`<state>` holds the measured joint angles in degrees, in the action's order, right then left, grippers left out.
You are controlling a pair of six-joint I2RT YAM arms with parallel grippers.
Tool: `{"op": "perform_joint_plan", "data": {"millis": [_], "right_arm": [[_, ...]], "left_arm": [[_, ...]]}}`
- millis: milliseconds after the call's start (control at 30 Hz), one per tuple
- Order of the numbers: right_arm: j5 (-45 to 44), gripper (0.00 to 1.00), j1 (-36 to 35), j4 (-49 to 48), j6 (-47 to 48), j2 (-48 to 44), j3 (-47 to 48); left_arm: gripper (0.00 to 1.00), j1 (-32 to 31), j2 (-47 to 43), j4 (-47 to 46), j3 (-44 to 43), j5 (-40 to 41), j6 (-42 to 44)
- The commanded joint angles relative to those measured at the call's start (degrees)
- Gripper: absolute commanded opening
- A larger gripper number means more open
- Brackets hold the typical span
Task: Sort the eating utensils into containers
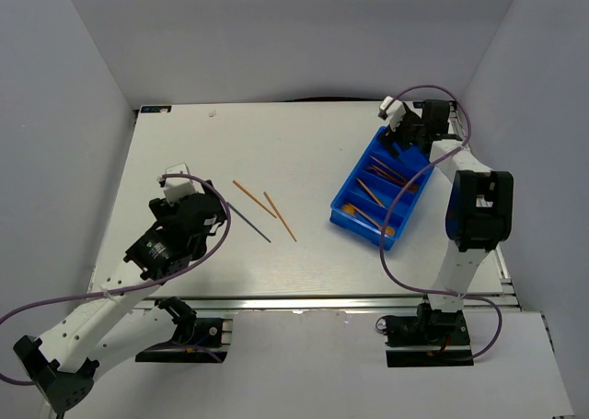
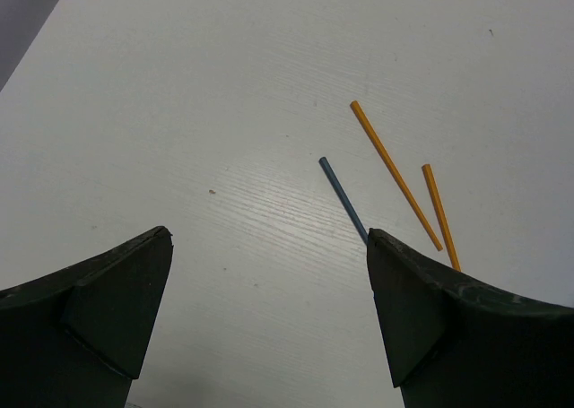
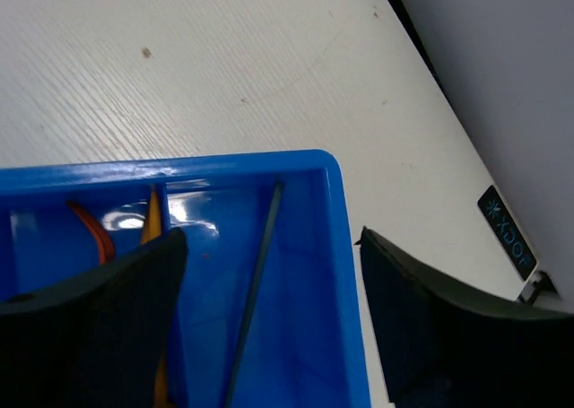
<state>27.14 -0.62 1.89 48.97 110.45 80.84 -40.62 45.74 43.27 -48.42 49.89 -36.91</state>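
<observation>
In the lower left of the overhead view, the left tool (image 2: 269, 234) hangs well above the white surface (image 1: 184, 133). Its jaws are spread wide and there is nothing between them. In its wrist view, a dark blue-grey stick (image 1: 248, 224) lies just beside the right-hand finger, its near end hidden behind that finger.

Towards the middle of the overhead view, two orange sticks (image 1: 255, 200) (image 1: 280, 216) lie loose on the surface. They are close together, roughly parallel and apart from each other.

In the right half of that view sits the blue tray (image 1: 361, 235), set at an angle. Its compartments hold a number of orange and dark utensils. The right wrist view shows a dark stick (image 3: 256, 291) in the compartment against the tray's right wall, with orange and red pieces in the next one over.

At the upper right, the right tool (image 3: 271, 238) hovers over the tray's far corner, released and carrying nothing.

Most of the sorting looks done. The three sticks on the surface are what is left, and the blue-grey one looks best placed for the left tool to pick up.
</observation>
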Motion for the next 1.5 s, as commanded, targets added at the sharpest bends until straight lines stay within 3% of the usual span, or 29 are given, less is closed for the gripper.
{"op": "perform_joint_plan", "data": {"millis": [0,100,133,200,233,267,300,333,367,433,467,500,567,633,700,933,1467], "right_arm": [[3.63,0.89,-0.17,-3.3,-4.66,-6.03,1.16],[-1.27,0.89,-3.58,-3.91,-8.26,-9.71,2.57],[-4.51,0.89,-5.25,-5.13,-14.11,-10.95,2.74],[-24.91,0.89,-13.93,-7.25,-22.47,-15.07,3.53],[-25.02,0.89,-17.8,-7.51,-24.95,-16.22,3.45],[-43.04,0.89,-22.62,-9.17,-26.8,-17.28,3.1],[-48.87,0.89,-31.54,-9.1,-26.73,-18.86,2.66],[-51.72,0.89,-35.2,-9.27,-25.86,-19.31,0.05],[-48.79,0.89,-40.46,-10.23,-27.68,-19.75,-1.54],[-35.47,0.89,-41.91,-10.14,-34.78,-20.63,-5.23],[-24.7,0.89,-41.83,-12.07,-44.04,-20.28,-9.25],[-23.89,0.83,-42.26,-12.26,-47.01,-17.32,-9.38],[-33.4,0.76,-44.97,-3.43,-54.2,-11.26,-0.92],[-35.66,0.76,-46.92,5.19,-56.35,-3.6,2.82],[-36.27,0.77,-49.29,6.45,-58.36,0.18,4.15],[-40.4,0.56,-50.79,11.9,-57.76,8.37,12.14],[-38.56,0.4,-49.56,16.12,-57.15,20.23,21.72]], "left_arm": [[0.98,0.19,-0.47,-0.73,0.17,-0.05,0.34],[0.98,0.28,-0.47,-0.29,0.0,0.56,-0.01],[0.98,0.28,-0.65,-0.2,0.0,0.82,-0.18],[0.98,0.19,-0.56,-0.02,-0.09,1.96,-0.45],[0.98,0.19,-0.47,0.15,-0.18,1.97,-0.54],[0.98,0.19,-0.38,0.5,-0.27,2.75,-0.8],[0.98,0.19,-0.21,0.59,-0.27,3.02,-0.89],[0.98,0.28,-0.03,0.77,-0.44,3.11,-1.06],[0.98,0.19,0.14,0.94,-0.44,3.46,-1.15],[0.98,0.37,0.41,1.12,-0.53,3.81,-1.5],[0.98,0.28,0.41,1.38,-0.53,3.9,-1.59],[0.98,0.28,0.41,1.47,-0.62,4.34,-1.59],[0.98,0.28,0.49,1.91,-0.62,4.69,-2.12],[0.98,0.28,0.23,2.0,-0.53,4.87,-2.29],[0.98,0.28,0.06,2.0,-0.53,4.96,-2.47],[0.98,0.28,0.76,1.82,-0.53,4.69,-2.29],[0.98,0.28,0.76,1.56,-0.62,4.17,-1.77]]}}
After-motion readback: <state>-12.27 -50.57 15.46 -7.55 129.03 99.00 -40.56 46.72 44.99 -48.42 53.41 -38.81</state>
